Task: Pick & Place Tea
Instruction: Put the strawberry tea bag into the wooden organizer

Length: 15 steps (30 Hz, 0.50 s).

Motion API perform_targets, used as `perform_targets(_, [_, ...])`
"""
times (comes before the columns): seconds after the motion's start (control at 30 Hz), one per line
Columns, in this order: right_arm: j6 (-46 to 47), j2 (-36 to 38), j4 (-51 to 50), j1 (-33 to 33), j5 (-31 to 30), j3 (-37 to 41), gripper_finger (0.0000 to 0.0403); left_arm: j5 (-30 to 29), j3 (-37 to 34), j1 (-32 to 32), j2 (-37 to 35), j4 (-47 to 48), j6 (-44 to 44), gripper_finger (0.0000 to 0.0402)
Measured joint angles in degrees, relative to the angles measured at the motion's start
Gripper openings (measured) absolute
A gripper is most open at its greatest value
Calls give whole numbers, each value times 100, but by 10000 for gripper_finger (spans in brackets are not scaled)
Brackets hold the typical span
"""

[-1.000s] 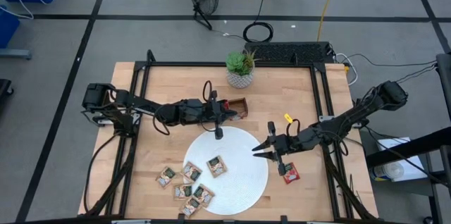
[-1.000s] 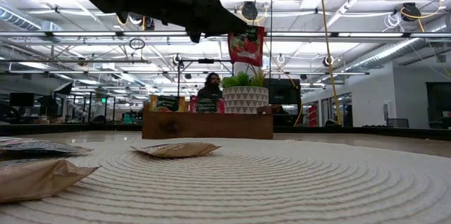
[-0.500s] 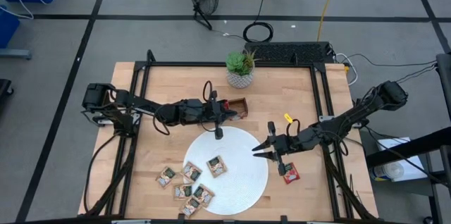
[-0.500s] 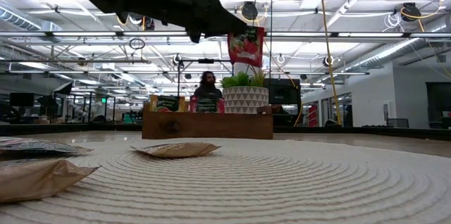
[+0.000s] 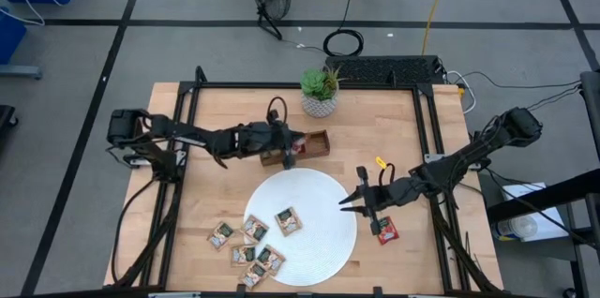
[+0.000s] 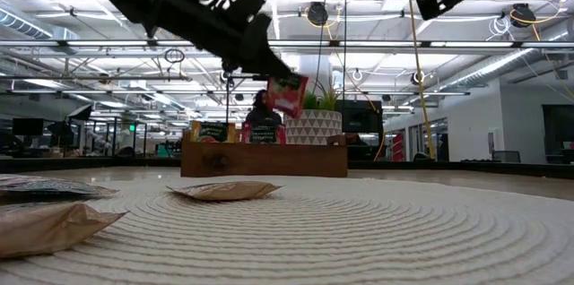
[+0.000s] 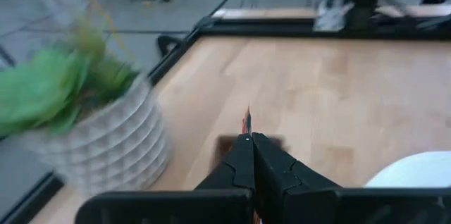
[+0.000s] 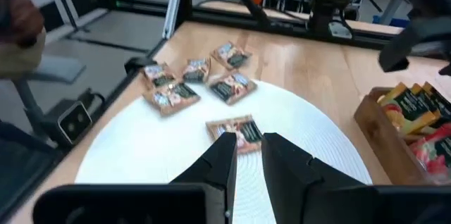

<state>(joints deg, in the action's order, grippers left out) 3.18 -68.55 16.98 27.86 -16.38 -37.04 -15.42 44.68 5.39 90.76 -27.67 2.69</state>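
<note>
My left gripper [image 5: 289, 151] is over the brown wooden tray [image 5: 312, 144], shut on a red tea sachet [image 6: 287, 95] that hangs above the tray [image 6: 265, 159]. More sachets [image 6: 213, 131] stand in the tray. My right gripper [image 5: 349, 201] hovers open over the right edge of the white plate [image 5: 319, 190] and touches nothing. Three tan sachets [image 5: 288, 220] lie flat on the plate, and several more [image 5: 246, 253] lie on the table at its near-left rim. One red sachet [image 5: 386, 230] lies flat on the table right of the plate. My left gripper pinches the red sachet between its two shut fingers [image 7: 248, 155], at the sachet's upper edge [image 6: 279, 80]. The fingers slant down from the table's left. The sachet hangs tilted below them, lifted clear above the tray; in the wrist view it shows edge-on [image 7: 246, 121].
A potted plant in a white pot [image 5: 319, 94] stands just beyond the tray near the table's far edge. Black frame rails [image 5: 192, 120] run along the table's left and right sides. Bare wood lies between the tray and the right arm.
My left gripper has gone down toward the tray and slightly toward the table's left, still shut on the red sachet. The sachet now hangs lower and more tilted, just above the tray.
</note>
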Motion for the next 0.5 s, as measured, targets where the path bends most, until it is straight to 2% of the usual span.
perform_targets(0.13, [-225,0,78,0,1,200,54,-30,-354,154,13,-337,-91,0])
perform_targets(0.3, [-508,0,660,-91,-3,649,54,-11,-860,218,13,-1003,86,0])
perform_targets(0.4, [-602,0,1065,-199,-3,863,54,39,-953,112,11,-1331,200,0])
perform_targets(0.5, [-646,0,1240,-311,-2,988,54,55,-995,-19,9,-1276,308,0])
